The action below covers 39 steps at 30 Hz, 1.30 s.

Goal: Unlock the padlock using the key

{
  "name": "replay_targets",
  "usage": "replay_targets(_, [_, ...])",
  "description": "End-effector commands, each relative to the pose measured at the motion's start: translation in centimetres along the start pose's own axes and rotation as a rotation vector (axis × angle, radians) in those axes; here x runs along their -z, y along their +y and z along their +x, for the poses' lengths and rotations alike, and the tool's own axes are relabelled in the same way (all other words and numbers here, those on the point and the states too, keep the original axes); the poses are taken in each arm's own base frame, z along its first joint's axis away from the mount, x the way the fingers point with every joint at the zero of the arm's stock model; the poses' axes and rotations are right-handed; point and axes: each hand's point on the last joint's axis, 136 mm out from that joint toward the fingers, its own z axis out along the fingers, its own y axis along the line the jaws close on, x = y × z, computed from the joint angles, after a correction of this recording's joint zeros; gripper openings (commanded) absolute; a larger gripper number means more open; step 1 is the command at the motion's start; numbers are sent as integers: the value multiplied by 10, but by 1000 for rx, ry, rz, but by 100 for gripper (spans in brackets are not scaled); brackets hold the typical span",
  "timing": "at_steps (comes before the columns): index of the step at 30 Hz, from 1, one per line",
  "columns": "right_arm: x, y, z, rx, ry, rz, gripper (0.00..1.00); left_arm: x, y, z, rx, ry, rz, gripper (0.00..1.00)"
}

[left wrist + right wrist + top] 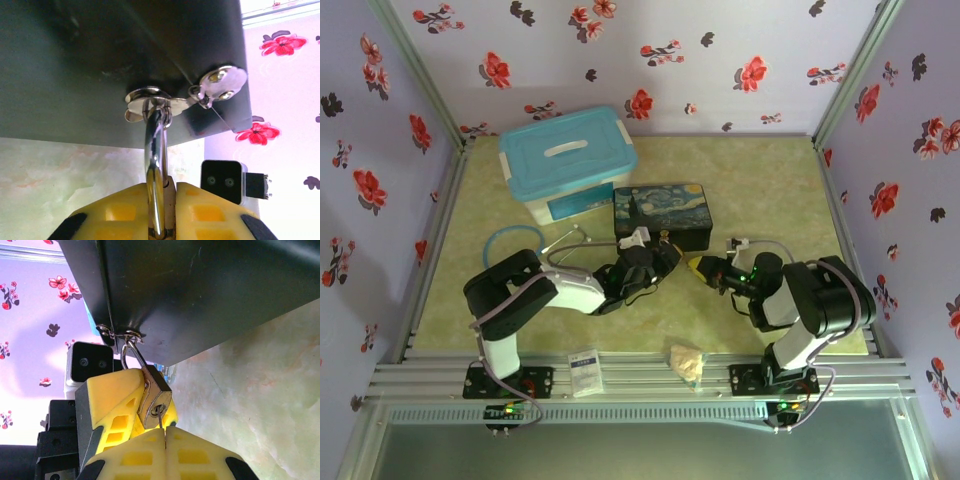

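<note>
The padlock (155,402) is hung from the clasp (150,97) of the painted box (663,215) and clamped by the left gripper (161,205). The key (159,416), pinched by the closed right gripper (165,435), is inserted in it.

Lilac flowered walls (620,60) enclose a pale green marbled floor (770,190).

No legible text or labels

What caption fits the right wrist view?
Right gripper holds the key in the padlock, steadied by the left gripper.
</note>
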Motion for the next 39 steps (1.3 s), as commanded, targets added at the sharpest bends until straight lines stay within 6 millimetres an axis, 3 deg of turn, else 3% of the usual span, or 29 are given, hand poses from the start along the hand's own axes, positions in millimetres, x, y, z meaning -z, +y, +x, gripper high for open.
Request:
replay_targets(1, [-2, 8, -9, 22, -16, -23, 0, -1, -24, 9, 27, 31, 100, 0])
replay_targets(8, [-7, -8, -11, -53, 1, 8, 0, -1, -36, 12, 35, 49, 138, 0])
replay_targets(17, [-9, -14, -25, -116, -5, 9, 0, -1, -32, 14, 65, 55, 155, 0])
replay_targets(22, [-12, -14, -16, -109, -4, 20, 0, -5, -28, 12, 68, 38, 140, 0])
replay_targets(31, [-15, -12, -4, -130, -111, 71, 0, -9, -24, 12, 67, 13, 101, 0])
replay_targets(36, [-11, -22, -9, -153, -222, 126, 0, -9, -24, 13, 69, 2, 88, 0])
replay_targets(39, [-13, -16, -10, -150, -249, 117, 0, -11, -25, 19, 69, 15, 91, 0])
